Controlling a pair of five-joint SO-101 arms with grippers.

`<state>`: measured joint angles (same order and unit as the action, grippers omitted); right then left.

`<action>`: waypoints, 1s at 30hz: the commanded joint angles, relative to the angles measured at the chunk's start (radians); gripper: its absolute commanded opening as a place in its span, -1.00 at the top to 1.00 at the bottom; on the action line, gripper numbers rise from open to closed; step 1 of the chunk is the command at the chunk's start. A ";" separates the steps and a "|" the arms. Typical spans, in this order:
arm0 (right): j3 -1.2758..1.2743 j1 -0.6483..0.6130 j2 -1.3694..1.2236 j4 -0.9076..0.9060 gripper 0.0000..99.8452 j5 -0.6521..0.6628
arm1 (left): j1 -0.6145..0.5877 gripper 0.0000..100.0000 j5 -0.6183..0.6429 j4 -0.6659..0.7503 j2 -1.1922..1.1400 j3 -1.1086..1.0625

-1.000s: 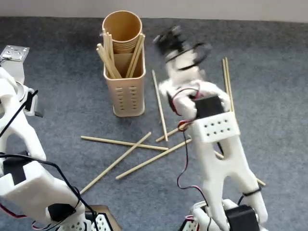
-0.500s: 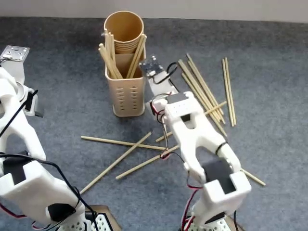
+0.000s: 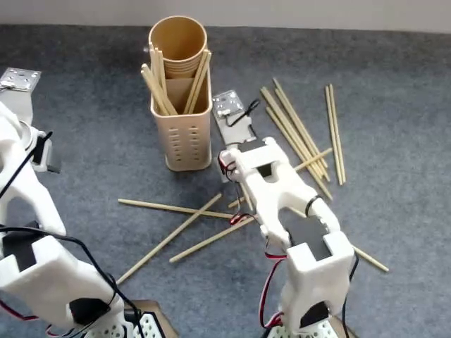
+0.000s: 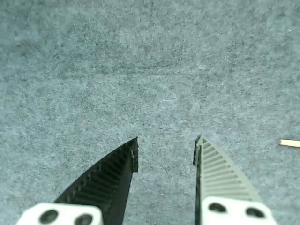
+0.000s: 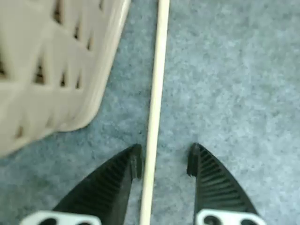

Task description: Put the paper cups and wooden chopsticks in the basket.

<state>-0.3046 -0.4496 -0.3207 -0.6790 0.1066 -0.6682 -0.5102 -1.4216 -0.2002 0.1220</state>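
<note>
A tan perforated basket [image 3: 182, 134] stands upright at the back of the grey carpet. It holds stacked paper cups [image 3: 177, 39] and several wooden chopsticks [image 3: 158, 88]. My right arm [image 3: 271, 183] reaches down just right of the basket. In its wrist view, the right gripper [image 5: 164, 161] is open low over the carpet, with one chopstick [image 5: 157, 93] lying between its fingers and the basket wall [image 5: 56, 70] close beside. My left gripper [image 4: 166, 152] is open over bare carpet, holding nothing.
Several loose chopsticks [image 3: 299, 137] lie right of the right arm, with a pair [image 3: 333, 134] farther right. Others cross on the carpet in front of the basket [image 3: 176, 209]. The left arm [image 3: 28, 190] stands at the left edge. A chopstick tip [image 4: 289, 142] shows near the left gripper.
My right arm swung down from a raised pose and toward the basket, settling low over a chopstick beside it. The left arm has not moved.
</note>
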 commanded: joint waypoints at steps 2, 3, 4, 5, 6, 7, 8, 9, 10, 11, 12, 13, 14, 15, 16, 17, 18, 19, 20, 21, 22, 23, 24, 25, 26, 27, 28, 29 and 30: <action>0.015 -0.024 -0.031 0.005 1.00 -0.008 | -0.013 0.57 -0.011 0.011 0.047 0.008; 0.015 -0.018 -0.031 0.001 0.97 -0.008 | -0.013 0.57 -0.011 0.011 0.047 0.008; 0.016 -0.004 -0.024 -0.016 0.99 -0.008 | -0.013 0.57 -0.011 0.011 0.047 0.008; 0.019 0.016 -0.004 -0.036 1.00 -0.008 | -0.013 0.57 -0.012 0.011 0.047 0.008; 0.033 0.035 0.025 -0.054 0.99 -0.008 | -0.013 0.57 -0.014 0.011 0.047 0.008; 0.050 0.054 0.067 -0.077 0.99 -0.008 | -0.015 0.57 -0.014 0.011 0.047 0.010; 0.065 0.082 0.119 -0.102 0.99 -0.009 | -0.015 0.57 -0.014 0.011 0.047 0.010; 0.085 0.107 0.182 -0.124 0.99 -0.009 | -0.015 0.57 -0.014 0.011 0.047 0.012; 0.110 0.127 0.252 -0.145 0.99 -0.009 | -0.013 0.57 -0.014 0.011 0.047 0.012; 0.136 0.140 0.334 -0.170 0.99 -0.009 | -0.013 0.57 -0.012 0.011 0.048 0.013; 0.163 0.148 0.420 -0.188 0.99 -0.017 | -0.010 0.57 -0.011 0.011 0.048 0.013; 0.188 0.153 0.509 -0.199 0.99 -0.035 | -0.008 0.57 -0.011 0.011 0.048 0.012; 0.208 0.154 0.598 -0.199 0.99 -0.052 | -0.007 0.57 -0.011 0.011 0.048 0.008; 0.226 0.151 0.674 -0.196 0.99 -0.066 | -0.007 0.57 -0.011 0.011 0.048 0.007; 0.245 0.147 0.751 -0.191 0.99 -0.077 | -0.007 0.57 -0.011 0.011 0.048 0.007; 0.251 0.131 0.816 -0.162 0.99 -0.089 | -0.007 0.57 -0.009 0.011 0.048 0.007; 0.255 0.113 0.872 -0.116 0.99 -0.095 | -0.007 0.57 -0.009 0.011 0.048 0.007; 0.243 0.096 0.914 -0.067 0.99 -0.097 | -0.007 0.57 -0.009 0.009 0.048 0.007; 0.219 0.076 0.943 0.004 0.99 -0.095 | -0.007 0.57 -0.009 0.009 0.048 0.007; 0.193 0.054 0.958 0.081 0.99 -0.094 | -0.007 0.57 -0.009 0.006 0.048 0.007; 0.170 0.033 0.964 0.160 0.99 -0.094 | -0.007 0.57 -0.009 0.003 0.048 0.007; 0.147 0.012 0.960 0.231 0.99 -0.097 | -0.007 0.57 -0.009 0.003 0.048 0.007; 0.125 -0.016 0.949 0.291 0.99 -0.098 | -0.007 0.57 -0.009 0.003 0.048 0.007; 0.102 -0.041 0.931 0.338 0.99 -0.098 | -0.007 0.57 -0.009 0.003 0.048 0.007; 0.082 -0.062 0.911 0.381 0.99 -0.098 | -0.007 0.57 -0.009 0.003 0.048 0.007; 0.062 -0.081 0.885 0.426 0.99 -0.100 | -0.007 0.57 -0.009 0.003 0.048 0.007; 0.045 -0.099 0.857 0.470 0.99 -0.100 | -0.007 0.57 -0.009 0.003 0.048 0.008; 0.028 -0.114 0.823 0.509 0.99 -0.100 | -0.005 0.57 -0.009 0.003 0.048 0.008; 0.013 -0.125 0.788 0.538 0.99 -0.100 | 0.001 0.57 -0.009 0.003 0.048 0.008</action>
<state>-0.2493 -0.5140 0.5524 -0.2984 0.0161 -0.6697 -0.5163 -1.4216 -0.2002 0.1220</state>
